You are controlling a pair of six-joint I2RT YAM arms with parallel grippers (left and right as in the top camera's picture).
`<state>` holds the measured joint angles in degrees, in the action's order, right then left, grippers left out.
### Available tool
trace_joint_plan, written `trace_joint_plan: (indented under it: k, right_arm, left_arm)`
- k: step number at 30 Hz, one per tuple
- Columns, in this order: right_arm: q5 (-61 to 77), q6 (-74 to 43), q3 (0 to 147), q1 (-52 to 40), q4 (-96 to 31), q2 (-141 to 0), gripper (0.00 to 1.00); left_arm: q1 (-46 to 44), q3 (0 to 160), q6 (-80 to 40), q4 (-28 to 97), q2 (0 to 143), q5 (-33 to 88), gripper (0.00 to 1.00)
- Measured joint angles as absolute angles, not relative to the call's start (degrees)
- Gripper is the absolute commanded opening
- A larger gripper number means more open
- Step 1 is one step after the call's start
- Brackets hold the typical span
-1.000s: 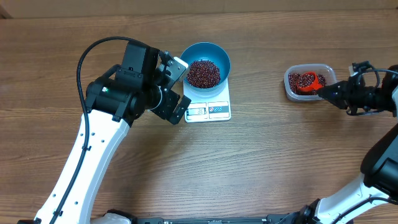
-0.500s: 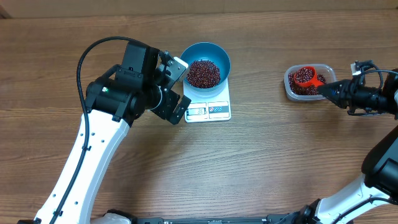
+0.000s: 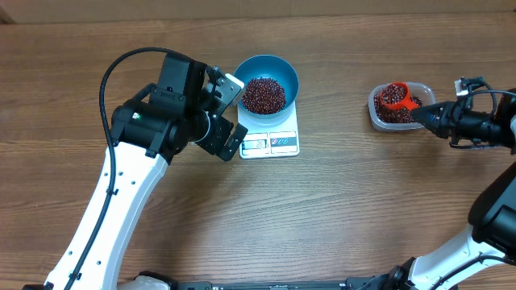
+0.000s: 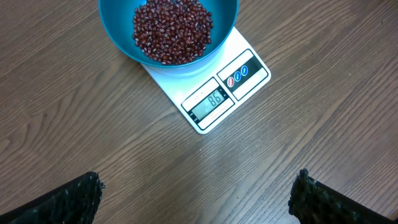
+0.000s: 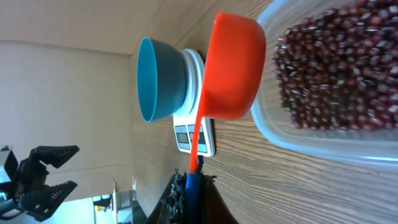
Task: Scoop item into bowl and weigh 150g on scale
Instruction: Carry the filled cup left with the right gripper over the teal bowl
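The surface (image 3: 363, 201) is brown wood with a plain pale wall behind it. My right fingers (image 3: 425, 115) are clenched on the thin handle of the orange scoop (image 3: 395, 97). Its cup sits just ahead of the fingertips, over the clear plastic tub (image 3: 375, 121), and it is loaded with beans (image 3: 264, 94) like those lying in the tub under it.

The teal bowl (image 3: 250, 66) stands on the white scale (image 3: 270, 143), well ahead of the right fingers on a line past the tip of the scoop. My left fingers (image 4: 68, 200) are spread wide and hold nothing. They hang just beside the scale, with the bowl and the display (image 4: 210, 101) directly in front of them. The bowl has a good heap of beans already, and the display seems to read 86, so I judge the weighing is a little past half.

The step in hand is to carry this load to the bowl. I want to lift the cup clear of the tub wall first and keep it level while it travels. Over the middle of the bowl I should roll the wrist slowly, so that the beans fall in a thin stream. The left wrist view lets me watch the display while I pour. I think more than one scoop is needed, and the last one should go in only in part.
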<state>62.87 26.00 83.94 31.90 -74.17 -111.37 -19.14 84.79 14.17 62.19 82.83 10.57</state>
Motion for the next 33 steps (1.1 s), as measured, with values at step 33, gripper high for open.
trace_joint_plan:
  k: [33]
  right_arm:
    - [56.03, -3.07, 87.44, -6.83, -42.63, -105.75, 0.03]
  left_arm:
    - [-19.14, 84.79, 14.2, 62.19, 82.83, 10.57, 1.0]
